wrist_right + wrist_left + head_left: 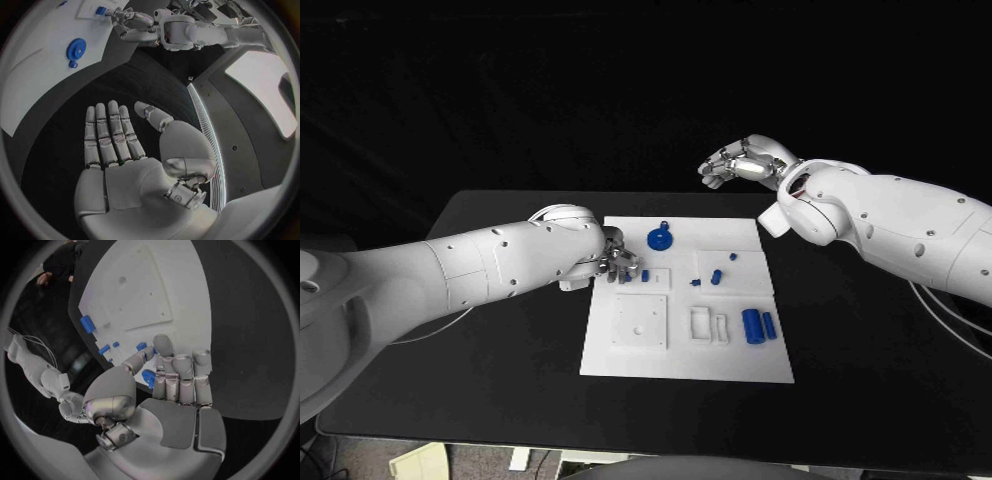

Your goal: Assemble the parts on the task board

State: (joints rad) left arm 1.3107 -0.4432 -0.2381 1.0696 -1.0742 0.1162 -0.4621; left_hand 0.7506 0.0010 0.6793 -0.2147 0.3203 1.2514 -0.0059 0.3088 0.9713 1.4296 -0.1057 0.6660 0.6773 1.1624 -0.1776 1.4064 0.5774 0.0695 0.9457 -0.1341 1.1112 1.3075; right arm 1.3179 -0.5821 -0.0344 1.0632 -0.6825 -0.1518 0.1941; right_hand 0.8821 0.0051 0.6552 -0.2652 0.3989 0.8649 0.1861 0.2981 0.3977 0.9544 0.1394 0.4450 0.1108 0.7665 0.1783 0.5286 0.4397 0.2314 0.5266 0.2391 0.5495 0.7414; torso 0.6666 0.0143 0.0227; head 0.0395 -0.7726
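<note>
No readable text or labels, seemingly.

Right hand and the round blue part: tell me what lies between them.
Head view: only bare white board and black table separate the right hand from the round blue part.

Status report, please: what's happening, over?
Right robot hand open, clear of board. Left robot hand at blue part, grip unclear. Nothing in the way.

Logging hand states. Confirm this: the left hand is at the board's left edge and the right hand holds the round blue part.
Not quite: the right hand holds nothing, per the right wrist view; the round blue part lies on the task board.
</note>
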